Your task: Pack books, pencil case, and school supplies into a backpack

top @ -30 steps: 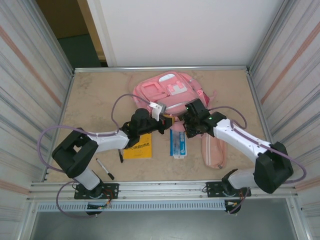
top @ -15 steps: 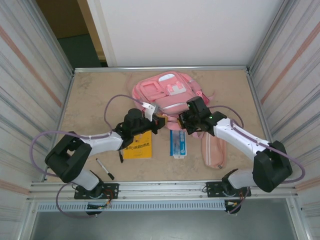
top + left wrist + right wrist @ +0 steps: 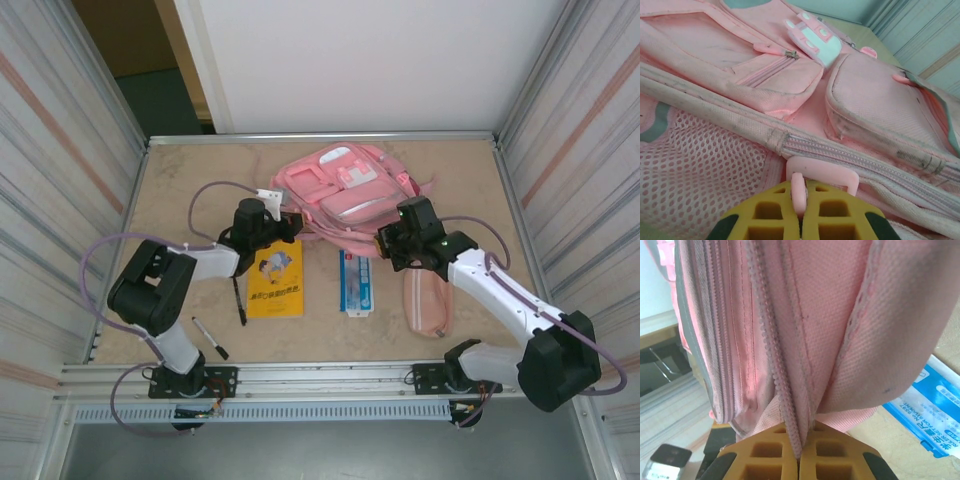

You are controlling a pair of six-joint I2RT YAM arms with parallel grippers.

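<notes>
We see the large pink fabric backpack [image 3: 345,195] lying flat at the far middle of the beige desk [image 3: 180,190], pockets facing up. The left gripper [image 3: 291,226] sits at its near-left edge and the right gripper [image 3: 385,242] at its near-right edge, so the bag lies between the two and just beyond them.

From the left wrist, we find the left gripper [image 3: 800,220] clenched on a small pink plastic zip pull [image 3: 835,177] (its narrow neck stands upright between the yellow pads [image 3: 770,220]). The zip line runs across just above it. From the right wrist, the right gripper [image 3: 799,456] is clenched on a fold of the backpack's pink zip tape [image 3: 790,405], the fabric rising straight from the jaws.

Nearer to us on the desk lie three things:
- the thin yellow paperback book [image 3: 276,285], below the left gripper
- the narrow blue-and-white flat packet [image 3: 355,283], between the grippers
- the soft pale-pink pencil pouch [image 3: 428,300], under the right arm

Two slim pens lie left of the book, a black one [image 3: 238,300] just beside it, a white one with a black end nearer the left arm's base.
</notes>
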